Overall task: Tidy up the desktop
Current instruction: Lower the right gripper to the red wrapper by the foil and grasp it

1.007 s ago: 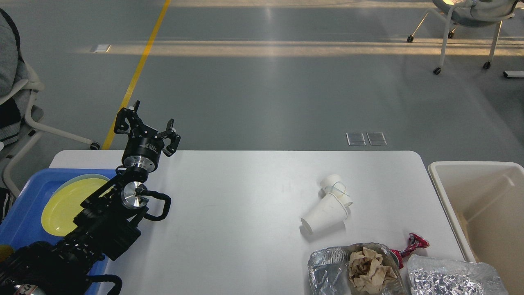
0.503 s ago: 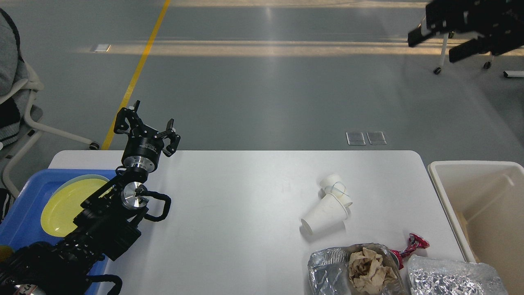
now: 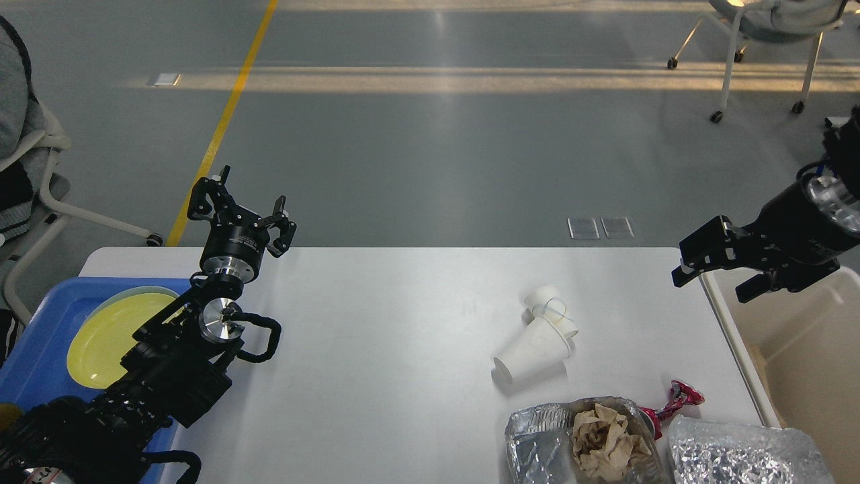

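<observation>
Desktop fills centre. Bin at 3 o'clock, contents unclear. Tray at 9 holds yellow plate. Foil at 5 holds crumpled paper. Cups lie tipped. Left gripper fingers spread, empty; right gripper likewise over bin rim.

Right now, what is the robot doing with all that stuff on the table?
It is tidying the desktop, but neither hand holds anything at this moment. The left hand is held open and level beyond the blue tray with the yellow plate. The right hand is open over the far left corner of the cream bin. The rubbish waits on the table: tipped paper cups, crumpled foil, a wad of brown paper and a red wrapper.
</observation>
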`<action>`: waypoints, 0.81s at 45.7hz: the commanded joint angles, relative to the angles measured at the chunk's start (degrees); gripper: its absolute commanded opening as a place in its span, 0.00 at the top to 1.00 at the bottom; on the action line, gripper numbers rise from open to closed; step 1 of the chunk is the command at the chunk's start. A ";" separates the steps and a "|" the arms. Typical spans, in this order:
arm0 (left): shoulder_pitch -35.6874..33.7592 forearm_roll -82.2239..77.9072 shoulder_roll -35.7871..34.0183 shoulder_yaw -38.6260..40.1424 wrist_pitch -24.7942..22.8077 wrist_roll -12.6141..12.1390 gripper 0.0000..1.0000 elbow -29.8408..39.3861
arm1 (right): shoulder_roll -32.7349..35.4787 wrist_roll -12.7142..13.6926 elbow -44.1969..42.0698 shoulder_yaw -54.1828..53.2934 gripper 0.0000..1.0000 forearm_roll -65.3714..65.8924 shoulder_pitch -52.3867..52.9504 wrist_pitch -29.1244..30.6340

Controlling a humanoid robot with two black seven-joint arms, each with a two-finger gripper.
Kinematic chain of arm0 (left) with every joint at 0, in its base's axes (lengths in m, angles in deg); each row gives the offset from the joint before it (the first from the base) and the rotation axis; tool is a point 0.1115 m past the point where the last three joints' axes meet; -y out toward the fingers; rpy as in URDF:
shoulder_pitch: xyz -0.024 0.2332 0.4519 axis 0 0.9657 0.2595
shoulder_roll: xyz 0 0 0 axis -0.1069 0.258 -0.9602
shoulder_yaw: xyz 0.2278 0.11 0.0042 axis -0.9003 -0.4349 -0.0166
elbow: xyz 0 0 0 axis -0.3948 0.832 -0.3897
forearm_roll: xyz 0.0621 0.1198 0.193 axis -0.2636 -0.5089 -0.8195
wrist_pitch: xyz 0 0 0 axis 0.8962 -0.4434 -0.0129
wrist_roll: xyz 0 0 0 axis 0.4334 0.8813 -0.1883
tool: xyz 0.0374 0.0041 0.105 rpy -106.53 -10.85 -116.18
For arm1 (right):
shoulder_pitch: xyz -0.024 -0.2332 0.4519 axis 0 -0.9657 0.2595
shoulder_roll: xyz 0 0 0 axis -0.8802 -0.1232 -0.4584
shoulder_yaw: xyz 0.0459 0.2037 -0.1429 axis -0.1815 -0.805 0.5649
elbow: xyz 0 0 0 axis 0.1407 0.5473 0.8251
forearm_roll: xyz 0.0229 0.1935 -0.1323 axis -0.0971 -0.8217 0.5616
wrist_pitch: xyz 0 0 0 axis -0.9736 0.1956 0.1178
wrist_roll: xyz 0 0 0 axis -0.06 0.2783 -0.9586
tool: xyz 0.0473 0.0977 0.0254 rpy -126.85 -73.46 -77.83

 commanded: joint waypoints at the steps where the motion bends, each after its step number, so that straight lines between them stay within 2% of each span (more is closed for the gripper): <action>1: -0.01 0.00 0.00 0.00 -0.08 0.00 0.00 0.00 | -1.39 0.00 -1.12 -0.36 0.06 -0.08 -6.13 -4.99; 10: -0.01 0.00 0.00 0.00 -0.08 0.00 0.00 0.00 | -4.03 0.00 -6.75 -0.71 0.06 -1.05 -15.45 -14.49; 15: 0.07 0.00 0.00 0.00 0.01 0.00 0.00 0.00 | -5.79 -0.09 -9.21 -0.89 0.05 -2.71 -19.76 -17.74; 21: -0.01 0.00 0.00 0.00 -0.08 0.00 0.00 0.00 | -8.16 -0.09 -12.46 -0.89 0.01 -6.05 -23.37 -18.63; 37: -0.01 0.00 0.00 0.00 0.01 0.00 0.00 0.00 | -13.35 0.00 -18.88 -0.98 0.00 -10.89 -30.66 -18.89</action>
